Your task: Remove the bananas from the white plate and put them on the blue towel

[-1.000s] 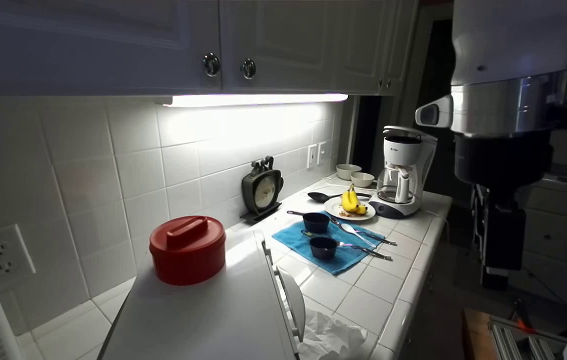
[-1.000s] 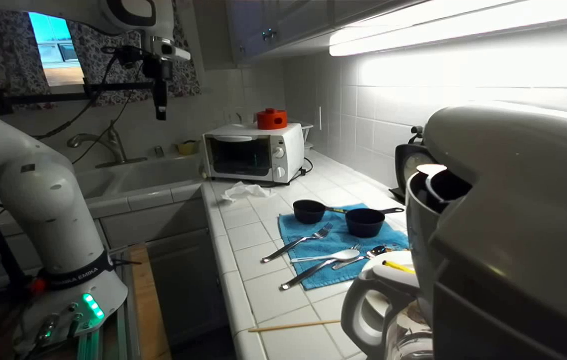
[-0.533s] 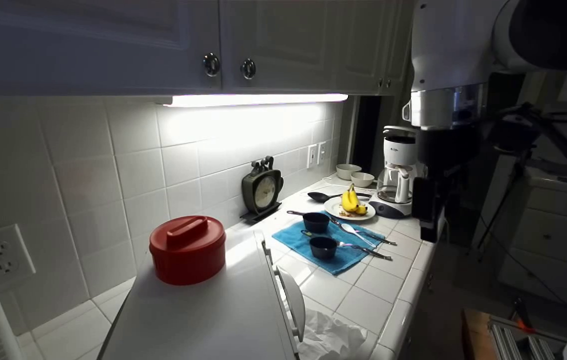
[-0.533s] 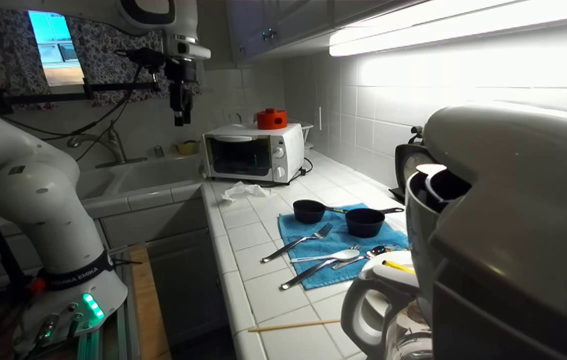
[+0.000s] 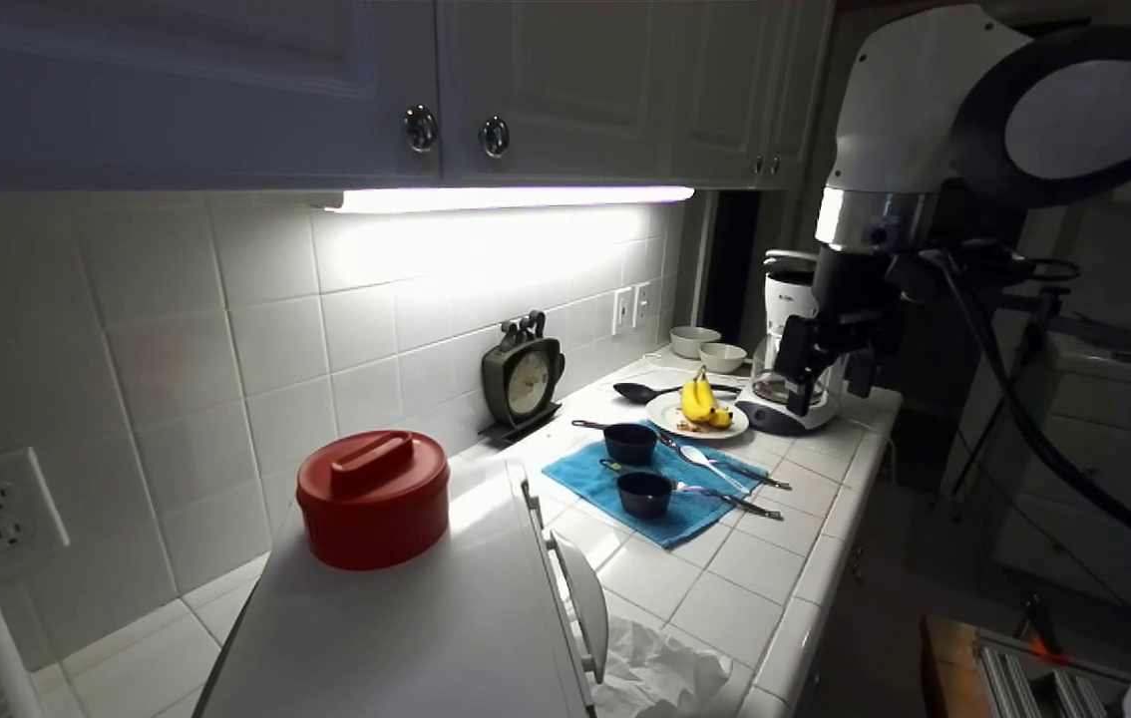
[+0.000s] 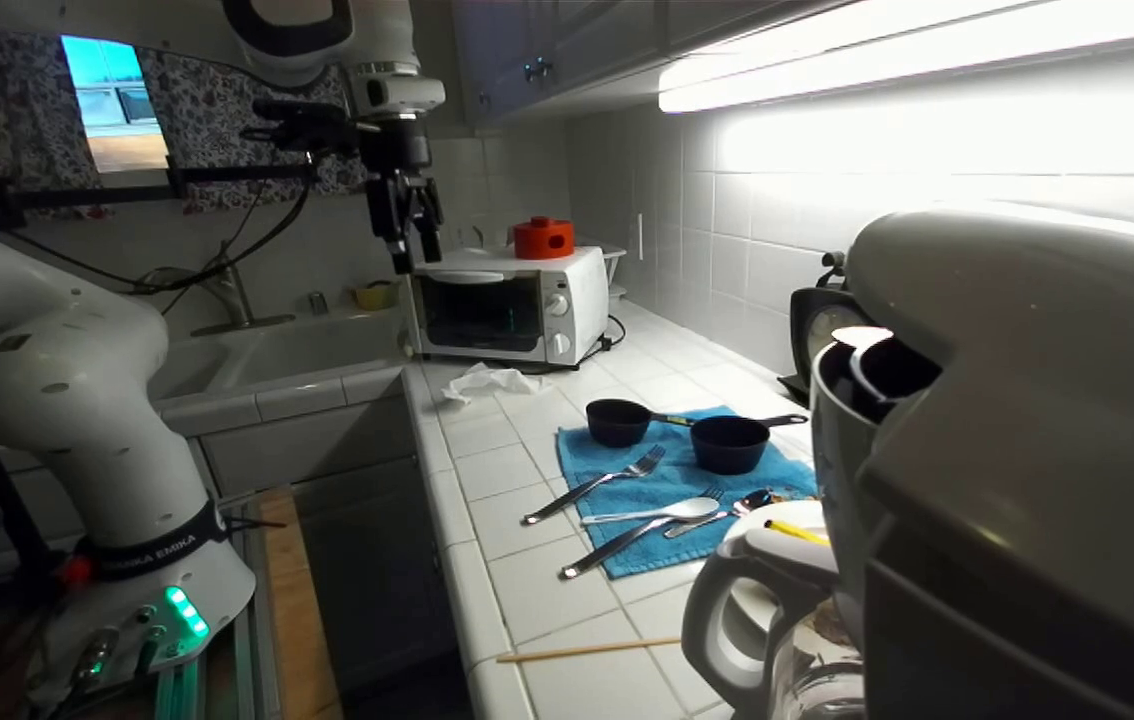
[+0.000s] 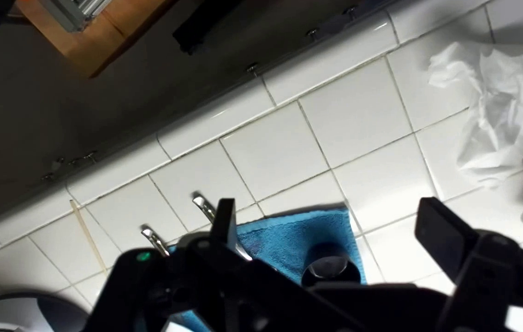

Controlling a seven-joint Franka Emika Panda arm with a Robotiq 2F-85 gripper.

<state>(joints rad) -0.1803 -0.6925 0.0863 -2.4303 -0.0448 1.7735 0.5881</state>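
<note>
While a red tub [image 5: 373,499] sits on the white toaster oven [image 5: 406,638] at the left of an exterior view, a dial scale [image 5: 529,381] stands by the wall [image 5: 366,424]. Farther along the counter [image 5: 740,578], the blue towel [image 5: 582,476] carries two black cups [image 5: 644,496] and cutlery [image 5: 697,457], some jutting past its edge. Beyond it, the bananas [image 5: 698,401] rest on the white plate [image 5: 663,411]. Right of these, the fingers [image 5: 799,379] hang apart, partly covering the coffee maker [image 5: 787,301].

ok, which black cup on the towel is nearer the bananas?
The black cup nearer the white plate; the other cup, yellow showing on its handle, sits towards the toaster oven.
</note>
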